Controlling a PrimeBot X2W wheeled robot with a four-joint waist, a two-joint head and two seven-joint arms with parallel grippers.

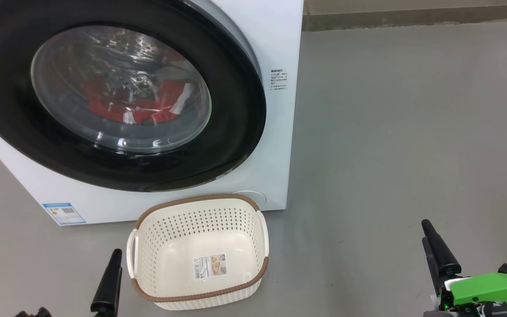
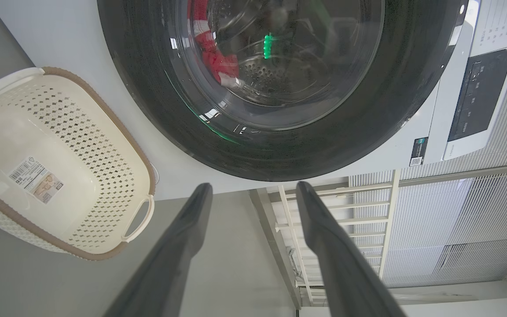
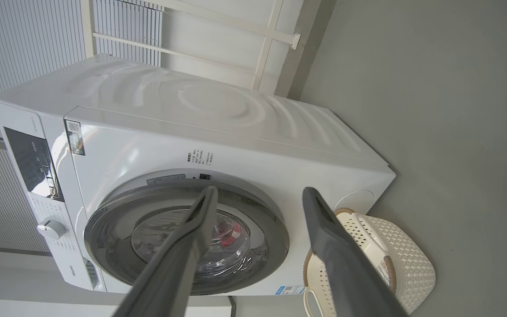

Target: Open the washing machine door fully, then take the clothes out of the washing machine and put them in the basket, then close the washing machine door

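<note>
**Colours around the washer, quick rundown**

White washing machine [image 1: 280, 39], with a glossy black ring on the washing machine door [image 1: 241, 132] and a little blue label [image 1: 64, 213] at its lower corner. The clothes [image 1: 117, 105] inside are red with white bits. The basket [image 1: 159, 237] is cream, holes all over, brown woven-look rim. Plain grey floor [image 1: 412, 132].
</note>
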